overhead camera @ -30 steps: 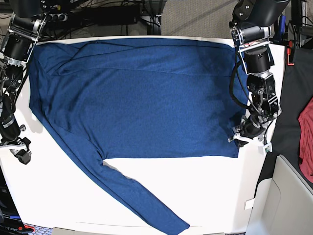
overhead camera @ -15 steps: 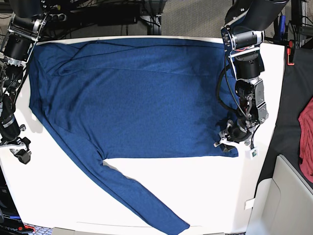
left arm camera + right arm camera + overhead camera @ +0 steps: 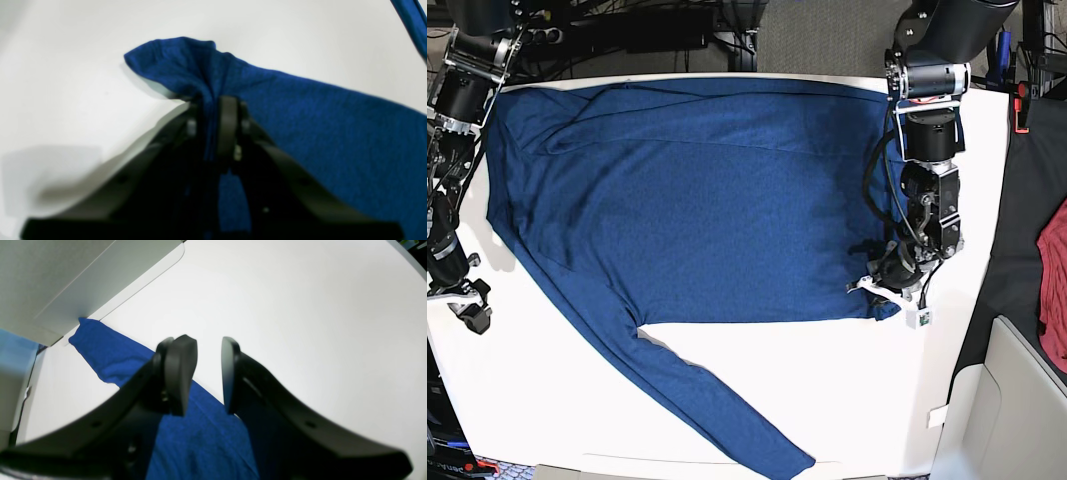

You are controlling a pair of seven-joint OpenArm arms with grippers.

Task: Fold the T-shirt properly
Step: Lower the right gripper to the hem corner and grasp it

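Left tool (image 3: 213, 110) pinched narrow on a bunched hem corner of the T-shirt (image 3: 697, 190). Right tool (image 3: 208, 373) part open, holding nothing, hovering over the bare counter. Beyond, spread flat across the white counter (image 3: 847, 400). Best to lift low and carry the corner straight across, keeping the fabric taut, avoiding drag wrinkles.

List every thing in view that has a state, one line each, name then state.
Large plain blue knit long-sleeved T-shirt: spread flat and unfolded on the white table, one sleeve trailing toward the near edge, hem corner bunched.
Left pincer: shut on the T-shirt's hem corner.
Right pincer: open, empty, above the bare table.
Red cloth: hanging off to the side, untouched.
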